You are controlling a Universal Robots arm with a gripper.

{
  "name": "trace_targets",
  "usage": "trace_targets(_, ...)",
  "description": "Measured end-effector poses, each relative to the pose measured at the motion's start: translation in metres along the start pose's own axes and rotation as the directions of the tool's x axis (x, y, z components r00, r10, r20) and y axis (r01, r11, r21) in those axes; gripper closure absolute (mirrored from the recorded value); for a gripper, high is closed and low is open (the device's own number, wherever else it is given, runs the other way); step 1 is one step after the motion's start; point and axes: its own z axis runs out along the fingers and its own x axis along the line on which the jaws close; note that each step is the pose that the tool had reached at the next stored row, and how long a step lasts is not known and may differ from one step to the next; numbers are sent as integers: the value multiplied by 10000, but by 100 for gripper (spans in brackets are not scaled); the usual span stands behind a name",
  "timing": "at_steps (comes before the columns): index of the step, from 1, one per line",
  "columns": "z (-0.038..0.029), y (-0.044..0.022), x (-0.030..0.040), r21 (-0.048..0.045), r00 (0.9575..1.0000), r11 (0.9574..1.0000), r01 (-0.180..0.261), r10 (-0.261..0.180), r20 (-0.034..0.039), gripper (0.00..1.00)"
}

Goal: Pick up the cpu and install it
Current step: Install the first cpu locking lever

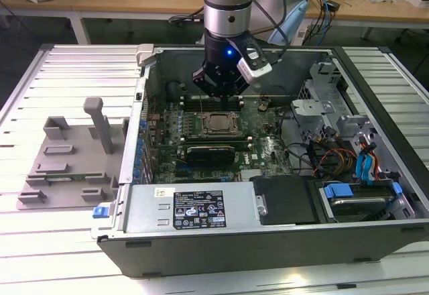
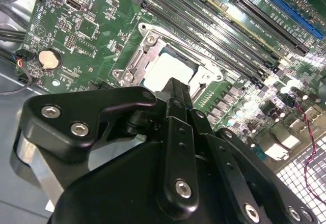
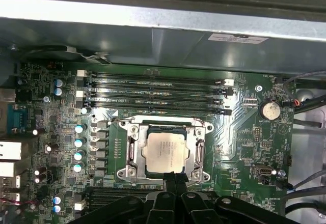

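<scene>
Over the socket frame (image 3: 130, 150), we are logging: cpu (image 3: 165, 151) lying flat within it; gripper (image 3: 173, 179) hovering near its edge, closed tight, holding nothing; we are judging level, corner-aligned seating essential.

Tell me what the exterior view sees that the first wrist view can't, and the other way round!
The exterior view adds the whole computer case, the grey fixture plate at the exterior view's left, and the arm. The first wrist view adds small detail: the round coin battery and a white label on the case wall. Both show the cpu sitting in its socket on the green motherboard, with the end effector near it.
</scene>
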Motion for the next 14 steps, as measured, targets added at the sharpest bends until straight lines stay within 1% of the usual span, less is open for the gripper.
trace_targets(1,0,0,11,0,10000,10000,2,-2,0,89)
trace_targets(3,-3,3,60,-1,10000,10000,2,-2,1,89)
trace_targets(6,-5,5,113,0,10000,10000,3,-3,1,89)
trace_targets(14,-10,10,224,0,10000,10000,3,-3,0,89)
